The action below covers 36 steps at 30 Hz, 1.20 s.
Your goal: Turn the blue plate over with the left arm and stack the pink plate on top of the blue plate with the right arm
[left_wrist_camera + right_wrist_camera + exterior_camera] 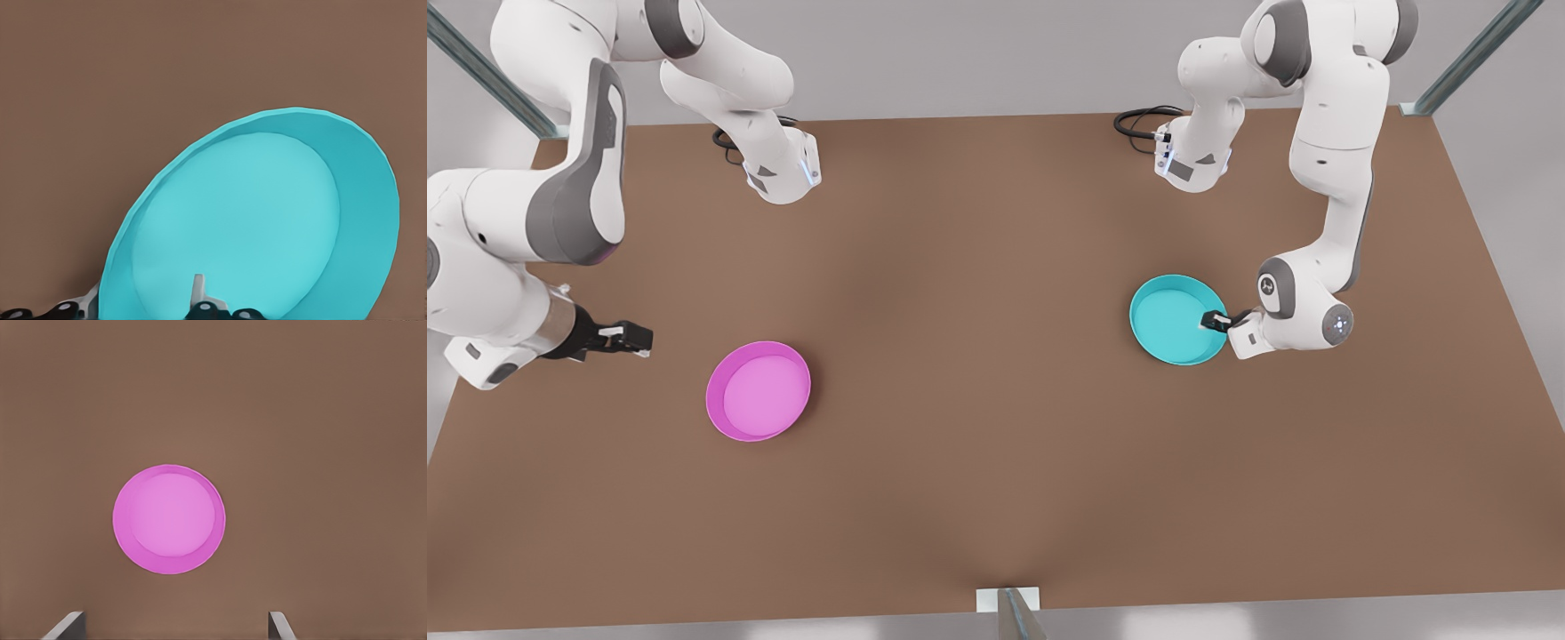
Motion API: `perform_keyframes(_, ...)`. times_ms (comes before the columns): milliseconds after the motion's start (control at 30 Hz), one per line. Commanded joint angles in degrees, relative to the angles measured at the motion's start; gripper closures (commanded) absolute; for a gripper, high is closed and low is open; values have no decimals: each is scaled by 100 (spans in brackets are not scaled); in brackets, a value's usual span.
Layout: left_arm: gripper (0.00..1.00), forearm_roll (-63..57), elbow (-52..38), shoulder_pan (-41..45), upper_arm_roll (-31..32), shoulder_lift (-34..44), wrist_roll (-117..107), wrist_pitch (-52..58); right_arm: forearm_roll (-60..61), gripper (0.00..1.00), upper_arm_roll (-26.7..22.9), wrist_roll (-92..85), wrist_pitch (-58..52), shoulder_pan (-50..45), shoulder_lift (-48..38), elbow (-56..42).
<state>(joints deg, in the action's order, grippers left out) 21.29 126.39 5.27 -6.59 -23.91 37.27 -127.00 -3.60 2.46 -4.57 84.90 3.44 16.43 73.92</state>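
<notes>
Front view: left gripper (1215, 320) straddles the rim of the blue plate (1174, 320), open side up, at the table's (996, 498) right. Flip step in hand; next, clamp it and roll it over. Right gripper (630, 338), fingers wide apart, waits left of the pink plate (758, 391).

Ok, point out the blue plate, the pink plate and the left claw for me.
blue plate (1169, 318): front view, on its flat inside.
pink plate (758, 391): front view, on its lighter inside.
left claw (1214, 321): front view, at the blue plate's rim.
</notes>
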Motion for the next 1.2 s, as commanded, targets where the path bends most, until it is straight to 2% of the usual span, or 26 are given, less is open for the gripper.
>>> perform_keyframes(0,61,25,-9,0,0,0,0,0,0,0,0,0,0,-1,-8,0)
perform_keyframes(400,67,33,-26,0,-9,-62,0,-9,9,0,0,44,9,-19,27,-26)
perform_keyframes(733,77,33,-62,0,-9,-114,0,0,44,0,0,44,26,7,71,-53)
perform_keyframes(1167,79,16,-527,9,-44,-70,-202,677,53,0,0,9,18,16,89,-70)
